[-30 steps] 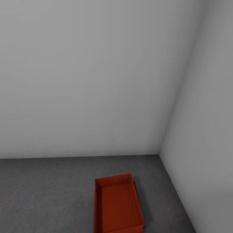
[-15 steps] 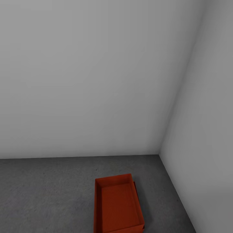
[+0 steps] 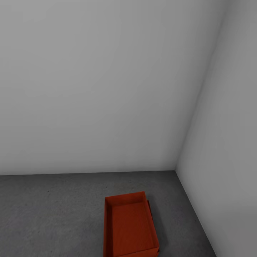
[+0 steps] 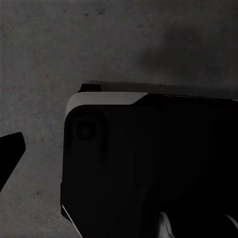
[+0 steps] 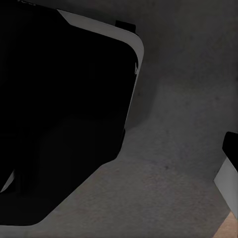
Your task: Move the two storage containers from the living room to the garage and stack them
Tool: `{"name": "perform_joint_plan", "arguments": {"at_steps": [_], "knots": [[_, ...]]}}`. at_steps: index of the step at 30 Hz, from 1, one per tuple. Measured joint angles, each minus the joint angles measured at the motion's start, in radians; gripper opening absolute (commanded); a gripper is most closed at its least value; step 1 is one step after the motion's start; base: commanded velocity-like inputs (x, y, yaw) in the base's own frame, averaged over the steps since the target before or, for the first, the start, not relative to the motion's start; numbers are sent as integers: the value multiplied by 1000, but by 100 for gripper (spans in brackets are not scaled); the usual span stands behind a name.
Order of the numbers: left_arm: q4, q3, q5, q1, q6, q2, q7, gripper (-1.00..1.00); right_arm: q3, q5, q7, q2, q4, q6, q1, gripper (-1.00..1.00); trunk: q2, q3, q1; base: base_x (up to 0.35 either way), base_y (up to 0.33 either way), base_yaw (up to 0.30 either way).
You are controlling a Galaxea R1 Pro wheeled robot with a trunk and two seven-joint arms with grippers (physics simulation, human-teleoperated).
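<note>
Two orange-red bins are sitting stacked on the grey concrete floor (image 3: 53,210) near the corner where two pale walls (image 3: 107,89) are meeting. The top bin (image 3: 130,226) is resting open side up, and a sliver of the lower bin (image 3: 150,210) is peeking out along its right edge — slightly offset. Both wrist views are looking down at the concrete past the robot's dark base (image 4: 148,168). The grippers' fingers are not showing clearly, so I cannot tell whether either hand is wide or narrow — nothing orange is appearing there.
</note>
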Motion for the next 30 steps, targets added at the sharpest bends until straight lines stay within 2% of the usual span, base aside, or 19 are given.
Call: {"name": "perform_joint_plan", "arguments": {"at_steps": [30], "knots": [[0,0,0,0,0,0,0,100,0,0,0,0,0,0,0,100,0,0,0,0,0,0]]}}
